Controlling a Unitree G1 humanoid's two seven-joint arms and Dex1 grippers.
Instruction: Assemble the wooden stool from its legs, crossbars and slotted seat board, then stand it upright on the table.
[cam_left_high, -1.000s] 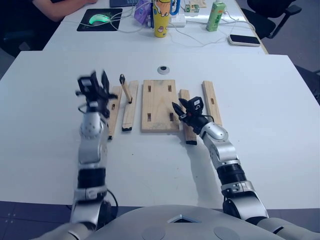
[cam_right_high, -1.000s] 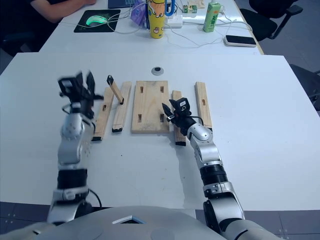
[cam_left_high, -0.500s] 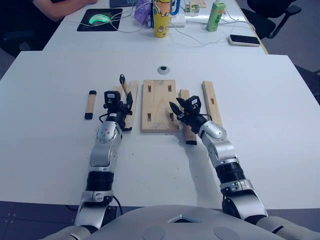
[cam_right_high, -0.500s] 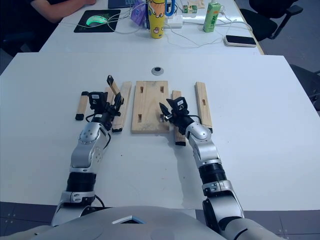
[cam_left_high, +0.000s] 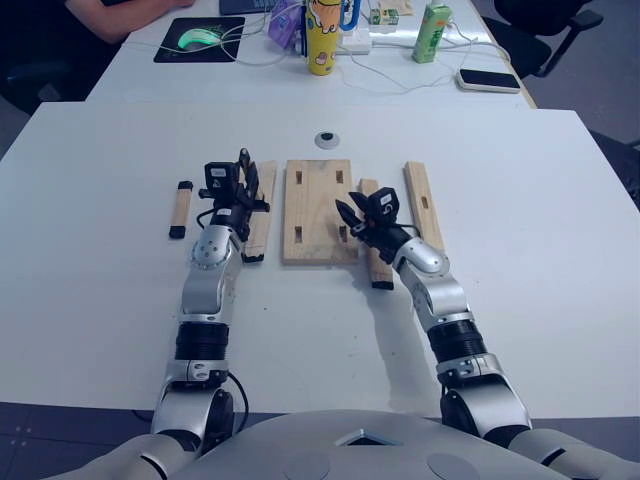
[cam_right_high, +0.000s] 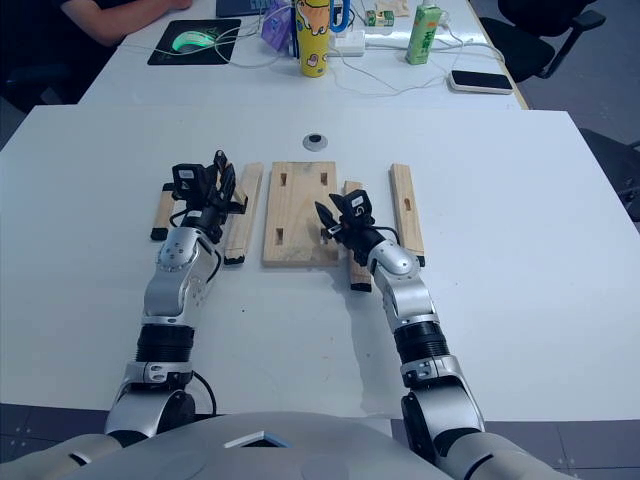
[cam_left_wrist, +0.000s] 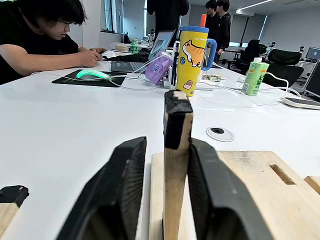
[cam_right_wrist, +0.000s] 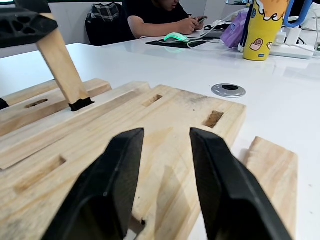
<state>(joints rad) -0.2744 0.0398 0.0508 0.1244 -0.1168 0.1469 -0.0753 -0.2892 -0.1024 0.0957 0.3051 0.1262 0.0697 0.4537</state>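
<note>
Step in hand: early assembly, judging by the parts, which lie mostly flat and unjoined at mid-frame of the head views; the first crossbar is being lined up for a grasp.
Left gripper: the left gripper (cam_left_high: 246, 180) sits left of centre with its fingers (cam_left_wrist: 125, 180) spread to either side of the standing crossbar (cam_left_wrist: 176, 165). A sliver of gap shows on one side, so it brackets the piece without clamping it.
Standing crossbar: black-tipped and leaning, with its lower end on the left leg plank (cam_left_high: 262, 215). Whether that end is seated in a slot cannot be told.
Right gripper: the right gripper (cam_left_high: 350, 212) hovers over the right edge of the slotted seat board (cam_left_high: 319, 190), jaws apart and empty.
Seat board: flat on the white surface (cam_left_high: 520, 200) at centre, four slots showing.
Other parts: two leg planks lie right of the board, the inner one (cam_left_high: 377, 262) under the right arm and the outer one (cam_left_high: 423, 203) beside it. A short crossbar (cam_left_high: 180, 208) lies apart at far left.
Next move: probably closing the left gripper squarely on the crossbar, then lifting it up and away from the plank.
</note>
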